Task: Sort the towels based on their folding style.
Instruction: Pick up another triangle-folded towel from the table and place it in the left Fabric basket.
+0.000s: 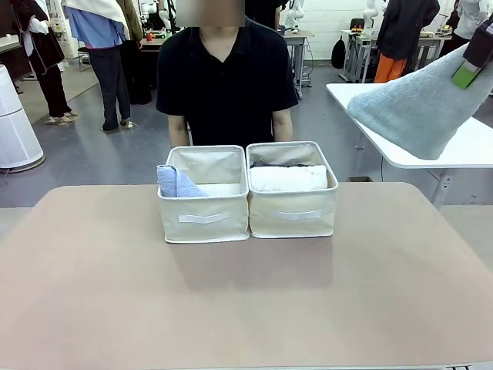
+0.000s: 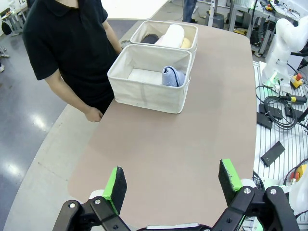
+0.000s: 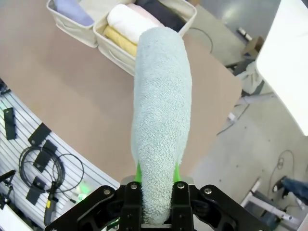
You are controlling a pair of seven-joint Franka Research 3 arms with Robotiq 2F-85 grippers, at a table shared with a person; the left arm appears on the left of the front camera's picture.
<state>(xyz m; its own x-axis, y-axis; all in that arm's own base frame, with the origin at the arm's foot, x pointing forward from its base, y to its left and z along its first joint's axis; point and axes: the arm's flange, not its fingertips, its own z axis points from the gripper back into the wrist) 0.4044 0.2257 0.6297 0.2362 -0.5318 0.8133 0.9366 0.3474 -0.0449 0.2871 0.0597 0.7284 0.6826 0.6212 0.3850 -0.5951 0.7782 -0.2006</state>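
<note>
- Right hand [image 3: 157,174]: clamped on the narrow end of the teal towel [image 3: 161,106], with a green pad pressed against each side.
- Teal towel: clear of the counter [image 3: 72,96], in the air. It projects straight out from the right hand, with its far tip aimed toward the bins. In the front view it hangs high and well off to the side of them.
- Left hand [image 2: 173,185]: fingers wide apart with nothing between them, poised above bare counter.
- Left bin [image 2: 144,91]: well ahead of the left hand. The blue towel [image 2: 172,76] leans at one wall inside.
- Right bin [image 2: 144,30]: touching the left bin on the side away from the left hand. It holds a white roll [image 2: 171,36], a yellow roll [image 2: 186,43] and a dark roll [image 2: 150,38], packed side by side.
- Person [image 2: 67,43]: black shirt, at the counter's far edge just beyond the bins.
</note>
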